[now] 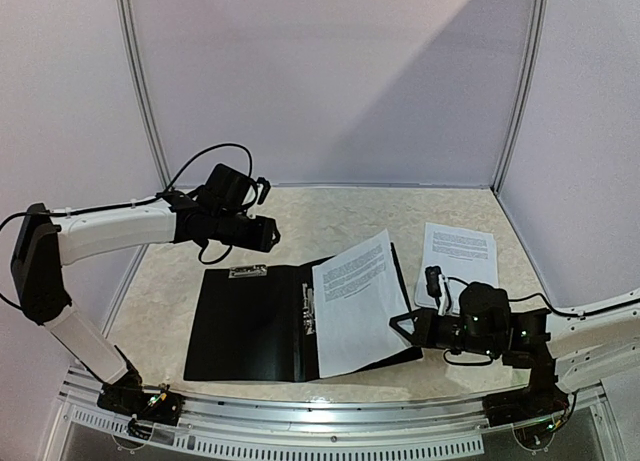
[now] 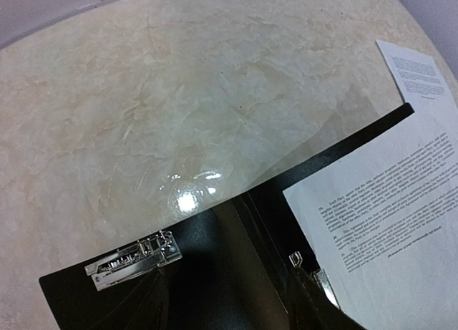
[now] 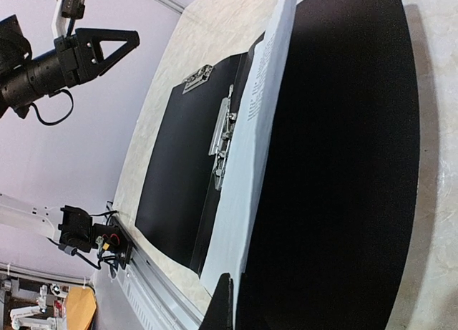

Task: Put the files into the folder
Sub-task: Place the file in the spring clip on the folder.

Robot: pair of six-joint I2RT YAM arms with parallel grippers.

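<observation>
Just dense, unreadable print on files (image 1: 357, 299)

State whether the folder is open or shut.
Open: the folder lies spread, inner metal clips exposed, a printed sheet on its right half.

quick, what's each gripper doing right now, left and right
left gripper: part open, nothing seen held
right gripper: closed on the edge of the printed sheet
</observation>
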